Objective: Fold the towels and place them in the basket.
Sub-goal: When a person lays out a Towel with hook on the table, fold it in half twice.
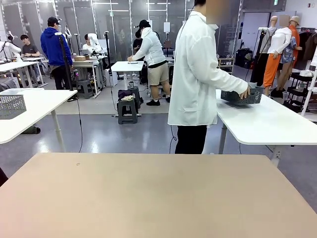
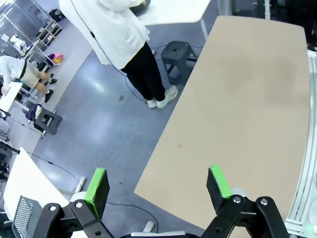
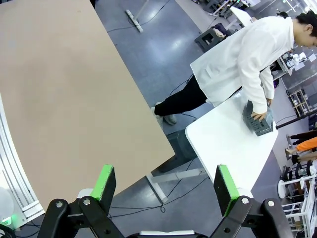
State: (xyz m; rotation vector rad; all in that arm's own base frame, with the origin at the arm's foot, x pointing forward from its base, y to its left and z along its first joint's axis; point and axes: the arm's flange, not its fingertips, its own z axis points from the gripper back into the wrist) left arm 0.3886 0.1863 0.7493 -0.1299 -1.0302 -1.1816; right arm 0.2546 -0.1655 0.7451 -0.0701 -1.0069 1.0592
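Observation:
The dark grey mesh basket (image 1: pixel 240 96) stands on a white side table (image 1: pixel 267 124) at the right, beyond my tan table (image 1: pixel 148 198). A person in a long white coat (image 1: pixel 195 74) leans over it with a hand on its rim. In the right wrist view the basket (image 3: pixel 256 123) sits at that table's far corner under the person's hands. A pale greenish patch (image 3: pixel 269 115) shows at its edge, too small to tell whether it is a towel. My left gripper (image 2: pixel 157 173) hangs open over the tan table's edge. My right gripper (image 3: pixel 164 171) is open too, nothing between its fingers.
A lighter grey mesh basket (image 1: pixel 11 105) stands on another white table at the left. A dark stool (image 2: pixel 179 52) is beside the person's feet. Cables run across the grey floor between the tables.

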